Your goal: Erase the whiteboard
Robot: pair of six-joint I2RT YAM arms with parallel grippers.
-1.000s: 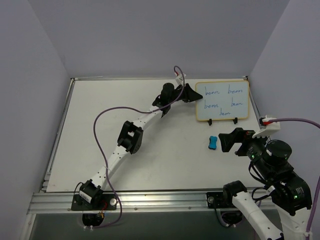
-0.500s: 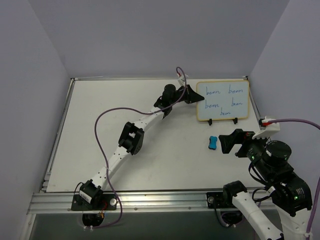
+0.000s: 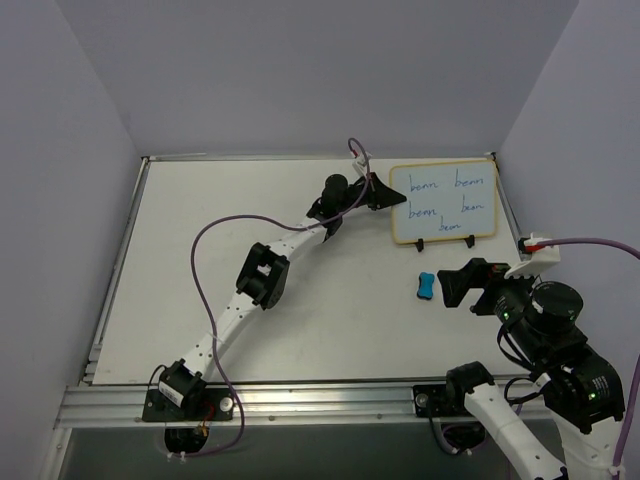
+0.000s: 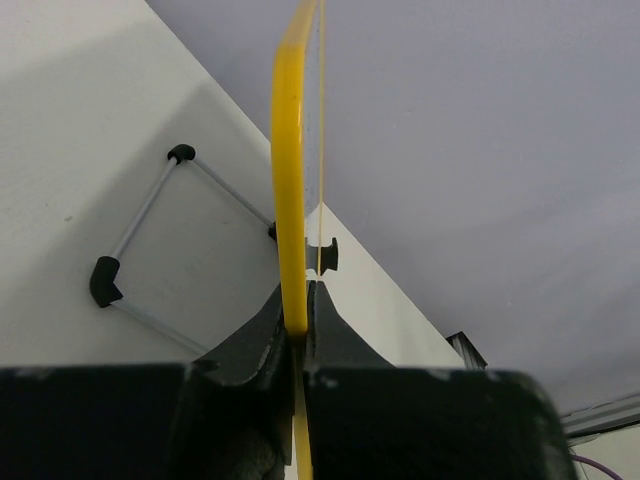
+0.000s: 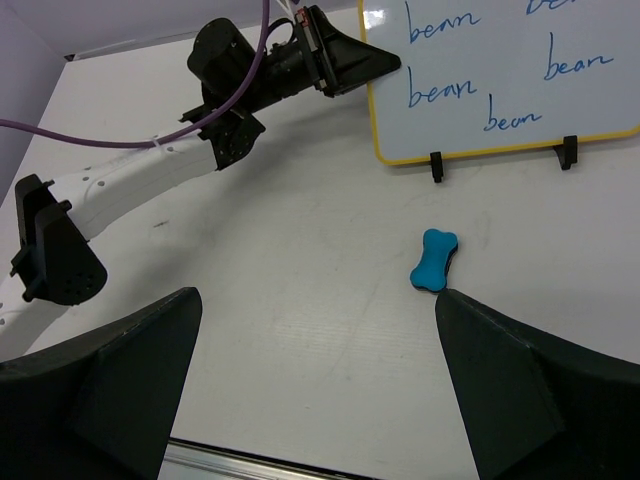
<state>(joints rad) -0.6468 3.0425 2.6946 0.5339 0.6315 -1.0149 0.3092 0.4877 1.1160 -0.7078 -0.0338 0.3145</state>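
Left wrist | my left end effector (image 4: 297, 322) clamped on whiteboard (image 4: 287, 160) frame edge | reckon it light, stiff, slick: rim grip suits | right end effector (image 5: 318, 350) apart, eraser (image 5: 434, 259) just ahead

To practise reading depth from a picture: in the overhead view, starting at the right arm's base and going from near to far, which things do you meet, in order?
In order: right arm's base → blue eraser → whiteboard. The open right gripper sits level with the eraser, so it is left out.
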